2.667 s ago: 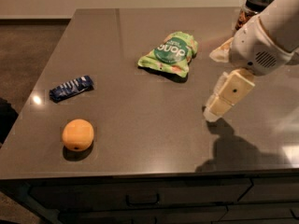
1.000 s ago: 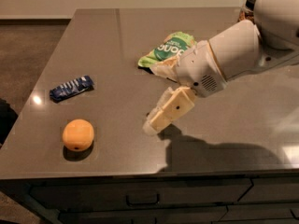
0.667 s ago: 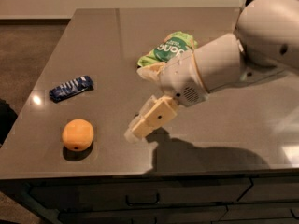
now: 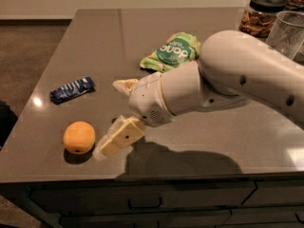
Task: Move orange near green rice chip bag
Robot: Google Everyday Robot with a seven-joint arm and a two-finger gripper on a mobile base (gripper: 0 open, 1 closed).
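The orange (image 4: 79,137) sits near the counter's front left edge. The green rice chip bag (image 4: 173,51) lies toward the back middle of the counter, well apart from the orange. My gripper (image 4: 109,116) is low over the counter just right of the orange. It is open and empty. One cream finger (image 4: 121,136) ends right beside the orange, and the other finger (image 4: 125,85) points left farther back. The white arm reaches in from the right and hides part of the counter in front of the bag.
A dark blue candy bar wrapper (image 4: 72,90) lies left of the gripper, behind the orange. A lidded jar (image 4: 266,14) and a clear plastic cup (image 4: 285,30) stand at the back right. The grey counter's (image 4: 57,167) front edge is just below the orange.
The arm has swept from the right side of the counter leftward and down. The gripper has come from beside the bag to right beside the orange. The orange and bag have not moved.
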